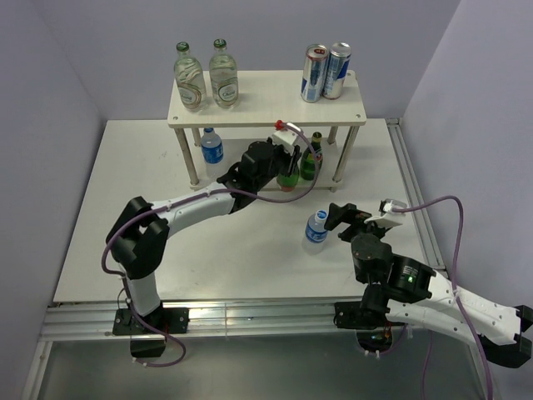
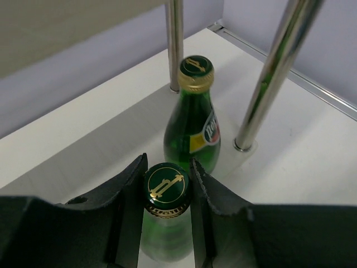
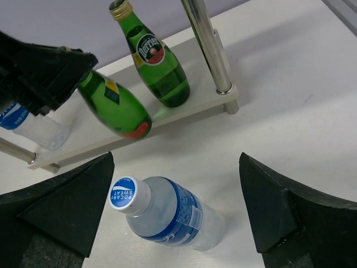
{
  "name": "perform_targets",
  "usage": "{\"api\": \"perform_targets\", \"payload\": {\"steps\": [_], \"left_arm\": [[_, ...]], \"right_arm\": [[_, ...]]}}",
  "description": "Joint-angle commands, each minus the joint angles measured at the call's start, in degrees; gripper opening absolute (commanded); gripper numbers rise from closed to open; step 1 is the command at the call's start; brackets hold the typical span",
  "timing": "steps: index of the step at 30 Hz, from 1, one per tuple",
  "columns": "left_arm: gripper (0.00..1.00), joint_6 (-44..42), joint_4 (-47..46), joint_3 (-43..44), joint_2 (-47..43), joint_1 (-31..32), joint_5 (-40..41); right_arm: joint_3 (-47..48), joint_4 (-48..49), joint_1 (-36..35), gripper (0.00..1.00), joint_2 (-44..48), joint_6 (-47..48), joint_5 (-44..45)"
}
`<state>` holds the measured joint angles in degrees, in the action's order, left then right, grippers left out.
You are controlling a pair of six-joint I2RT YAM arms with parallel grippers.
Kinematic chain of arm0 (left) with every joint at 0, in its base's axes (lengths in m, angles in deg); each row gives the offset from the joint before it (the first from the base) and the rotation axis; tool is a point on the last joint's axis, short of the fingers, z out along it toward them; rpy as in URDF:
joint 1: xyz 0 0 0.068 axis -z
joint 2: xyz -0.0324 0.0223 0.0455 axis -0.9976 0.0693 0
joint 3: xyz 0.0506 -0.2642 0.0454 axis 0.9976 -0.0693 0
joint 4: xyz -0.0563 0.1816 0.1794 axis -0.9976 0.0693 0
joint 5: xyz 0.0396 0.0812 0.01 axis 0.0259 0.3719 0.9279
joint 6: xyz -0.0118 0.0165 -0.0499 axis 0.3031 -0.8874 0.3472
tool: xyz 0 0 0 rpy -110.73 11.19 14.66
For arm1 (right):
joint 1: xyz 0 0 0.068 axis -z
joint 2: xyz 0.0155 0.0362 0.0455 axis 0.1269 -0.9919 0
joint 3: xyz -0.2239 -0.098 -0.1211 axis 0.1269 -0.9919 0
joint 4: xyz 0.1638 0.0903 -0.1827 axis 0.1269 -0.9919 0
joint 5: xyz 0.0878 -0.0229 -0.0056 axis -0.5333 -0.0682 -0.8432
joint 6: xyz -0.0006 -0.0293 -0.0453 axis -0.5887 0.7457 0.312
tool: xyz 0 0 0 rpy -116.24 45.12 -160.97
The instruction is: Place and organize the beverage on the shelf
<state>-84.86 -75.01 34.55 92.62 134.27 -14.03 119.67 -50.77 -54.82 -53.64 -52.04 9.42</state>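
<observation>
Green bottle [image 2: 164, 237] clamped at its neck by left tool [image 2: 167, 170]

Pale lilac walls [image 1: 50, 75] enclose a white table [image 1: 233, 258] on 3 sides. An aluminium rail [image 1: 250, 315] runs along its near edge, a second rail [image 1: 408, 167] along its right edge. The light is soft and even.
</observation>
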Motion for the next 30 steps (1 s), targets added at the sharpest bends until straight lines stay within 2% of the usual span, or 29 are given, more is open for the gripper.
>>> {"api": "perform_targets", "payload": {"steps": [1, 7, 17, 30], "left_arm": [[0.00, -0.90, -12.03, 7.72, -0.05, -0.61, 0.24], [0.00, -0.90, -13.70, 9.66, 3.47, -1.14, 0.69], [0.00, -0.90, -21.78, 9.22, 7.08, -1.58, 1.30], [0.00, 0.33, -25.57, 11.60, 11.91, -2.19, 1.56]], "right_arm": [[-0.54, 2.55, -0.29, 1.00, 0.31, 0.27, 0.31], [-0.72, 3.51, -0.30, 1.00, 0.14, 0.80, -0.48], [-1.07, 4.66, -0.21, 1.00, -0.57, 1.15, -0.75], [-1.33, 4.66, -0.30, 1.00, 0.05, 1.15, -0.66]]}}
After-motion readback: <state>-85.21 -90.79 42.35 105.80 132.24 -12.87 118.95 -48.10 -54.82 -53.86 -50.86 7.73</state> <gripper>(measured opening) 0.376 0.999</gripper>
